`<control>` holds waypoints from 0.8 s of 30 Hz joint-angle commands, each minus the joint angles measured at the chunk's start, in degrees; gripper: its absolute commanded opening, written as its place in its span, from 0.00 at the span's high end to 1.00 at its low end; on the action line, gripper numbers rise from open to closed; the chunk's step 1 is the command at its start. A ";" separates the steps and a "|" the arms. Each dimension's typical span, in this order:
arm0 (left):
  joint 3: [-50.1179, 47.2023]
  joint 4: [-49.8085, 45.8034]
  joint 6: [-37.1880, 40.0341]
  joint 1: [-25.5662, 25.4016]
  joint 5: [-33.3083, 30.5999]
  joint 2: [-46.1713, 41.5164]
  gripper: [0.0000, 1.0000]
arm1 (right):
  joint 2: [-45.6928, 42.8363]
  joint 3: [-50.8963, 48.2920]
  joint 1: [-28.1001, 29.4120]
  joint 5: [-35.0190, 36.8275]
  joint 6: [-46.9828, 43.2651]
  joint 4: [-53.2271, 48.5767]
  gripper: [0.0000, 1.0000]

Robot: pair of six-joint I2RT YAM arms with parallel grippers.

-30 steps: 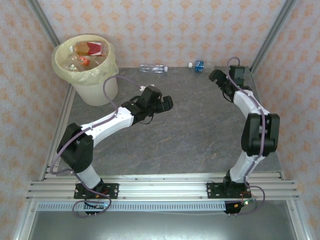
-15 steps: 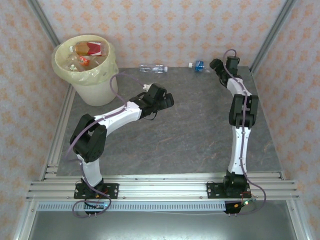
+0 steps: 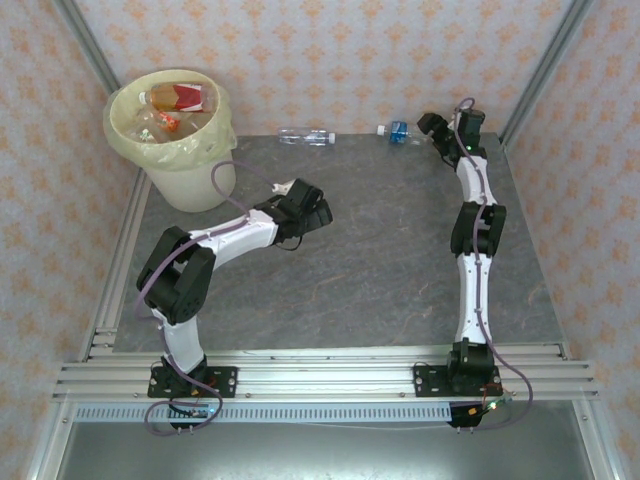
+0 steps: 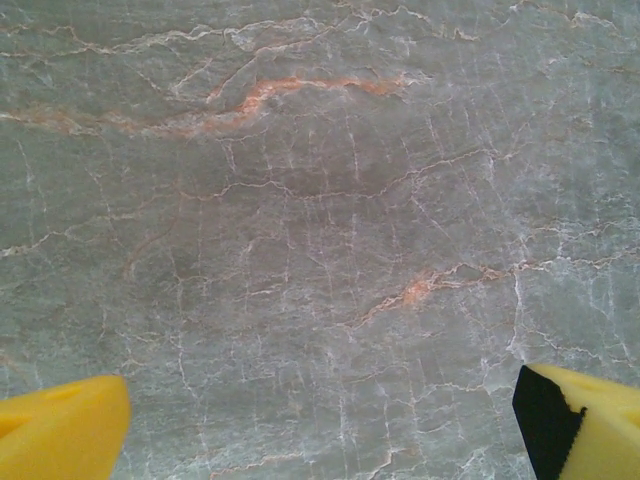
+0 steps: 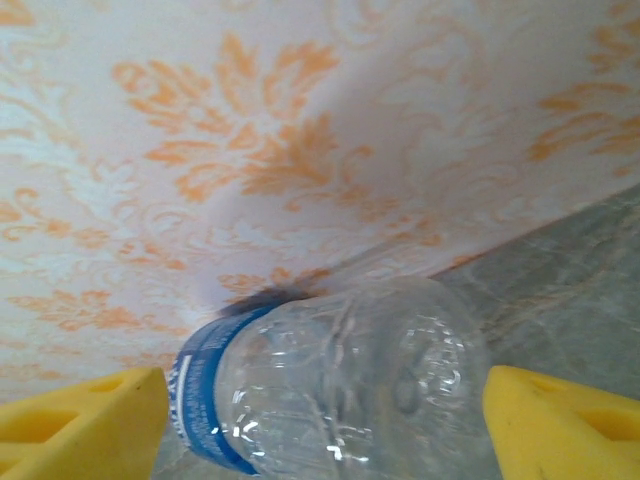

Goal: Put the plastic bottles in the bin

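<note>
The bin [image 3: 190, 165], a cream bucket with a pale yellow bag, stands at the back left and holds several plastic bottles [image 3: 175, 100]. A clear bottle [image 3: 305, 136] lies along the back wall. Further right lies a blue-labelled bottle [image 3: 398, 130], with my right gripper [image 3: 428, 127] reaching it from the right. In the right wrist view that bottle [image 5: 330, 390] fills the gap between the yellow fingers [image 5: 85, 425], and the right gripper [image 5: 325, 425] is still open at its sides. My left gripper [image 3: 316, 212] hangs open over bare table, its yellow fingertips [image 4: 60, 430] wide apart.
The patterned back wall [image 5: 300, 130] rises directly behind the blue-labelled bottle. A metal frame post [image 3: 545, 70] stands at the back right corner. The grey marble tabletop [image 3: 380, 260] stretches between the two arms.
The right arm has stretched out straight to the back wall and its jaws have narrowed round the blue-labelled bottle. The left gripper has drawn slightly left and nearer, still open.
</note>
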 commanded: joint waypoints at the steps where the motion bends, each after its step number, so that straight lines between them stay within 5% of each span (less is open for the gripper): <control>1: -1.73 -0.81 -1.91 0.07 -2.83 -3.29 0.00 | 1.77 1.94 0.12 -5.80 1.20 4.27 0.23; 12: -2.46 -0.53 -2.41 -0.20 -2.42 -3.74 0.00 | -8.33 -10.45 0.48 -19.42 -10.38 -0.83 0.33; 20: -4.14 -0.53 -2.86 -0.56 -2.96 -5.31 0.00 | -17.26 -18.56 2.77 -23.00 -29.28 -16.86 0.32; 24: -4.65 -0.54 -3.11 -0.51 -3.05 -5.63 0.00 | -21.90 -23.44 4.60 -19.01 -36.96 -22.22 0.30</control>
